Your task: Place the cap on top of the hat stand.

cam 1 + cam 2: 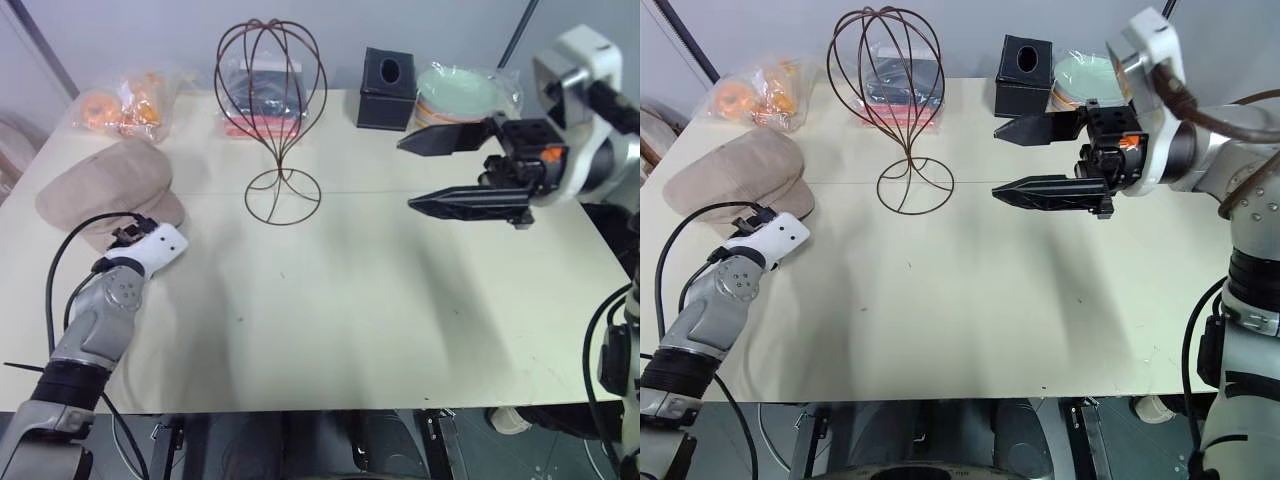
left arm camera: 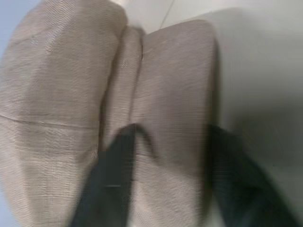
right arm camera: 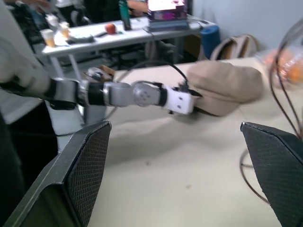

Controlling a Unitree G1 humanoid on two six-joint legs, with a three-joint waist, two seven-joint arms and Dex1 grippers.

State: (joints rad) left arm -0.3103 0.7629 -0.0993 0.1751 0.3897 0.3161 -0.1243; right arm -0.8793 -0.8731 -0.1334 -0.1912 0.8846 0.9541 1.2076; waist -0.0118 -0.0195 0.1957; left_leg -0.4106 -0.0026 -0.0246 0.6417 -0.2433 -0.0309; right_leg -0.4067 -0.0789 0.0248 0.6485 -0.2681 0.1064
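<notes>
I am pinching my left claw [image 2: 165, 156] shut on the soft beige fabric cap's [image 1: 105, 185] brim, but thin cloth may slip free when lifting.

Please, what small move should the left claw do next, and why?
Probably finish closing, then lift a little. The left claw has its fingers around a fold of the cap, which lies on the table beside the stand, whose top is bare.
</notes>
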